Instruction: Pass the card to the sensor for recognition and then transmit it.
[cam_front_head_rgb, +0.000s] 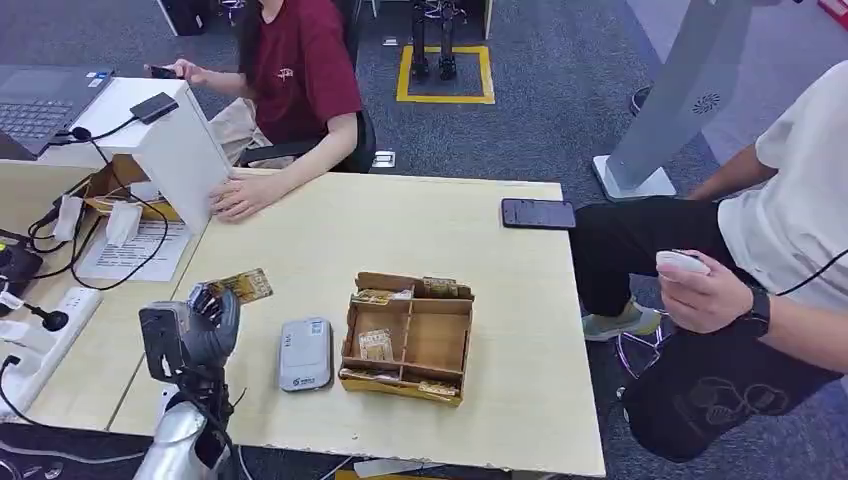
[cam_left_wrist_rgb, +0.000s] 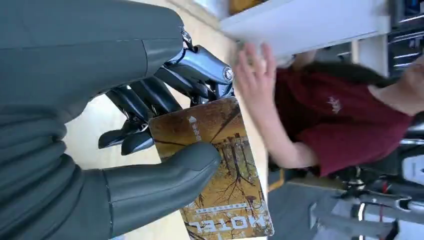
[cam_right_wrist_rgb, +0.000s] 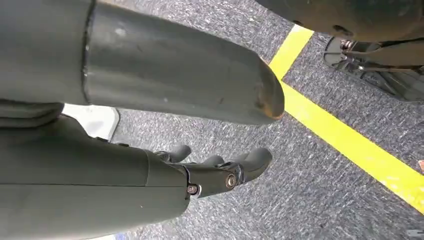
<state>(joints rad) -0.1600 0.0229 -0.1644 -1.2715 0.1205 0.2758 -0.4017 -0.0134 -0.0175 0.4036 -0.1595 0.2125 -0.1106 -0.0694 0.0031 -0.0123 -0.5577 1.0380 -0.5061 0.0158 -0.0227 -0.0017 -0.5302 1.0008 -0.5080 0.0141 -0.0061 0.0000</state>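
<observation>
A pale wooden table (cam_front_head_rgb: 500, 400) fills the middle of the head view, set on grey carpet with a yellow floor marking at the upper centre. At the lower left of that view the robot's left hand (cam_front_head_rgb: 205, 325) is raised over the table's near left corner, pinching a hotel key card (cam_front_head_rgb: 243, 287); the left wrist view shows the thumb (cam_left_wrist_rgb: 165, 175) pressed on the card's printed face and the dark fingers (cam_left_wrist_rgb: 145, 105) behind it, so the hold looks firm. The card juts up and to the right from the hand in the head view, its long axis running away from the palm. The grey card sensor (cam_front_head_rgb: 305, 353) lies flat on the table just to the lower right of the hand, beside a wooden compartment box (cam_front_head_rgb: 408, 337) holding more cards. The left hand is plainly the nearer one; judging by this, the card must swing up and leftward, away from the sensor. The right hand (cam_right_wrist_rgb: 220, 170) hangs over the carpet, fingers loosely curled and holding nothing. A person in a dark red shirt (cam_front_head_rgb: 300, 65) sits at the upper left, a hand on the table; another person (cam_front_head_rgb: 790, 200) sits at the right edge.
</observation>
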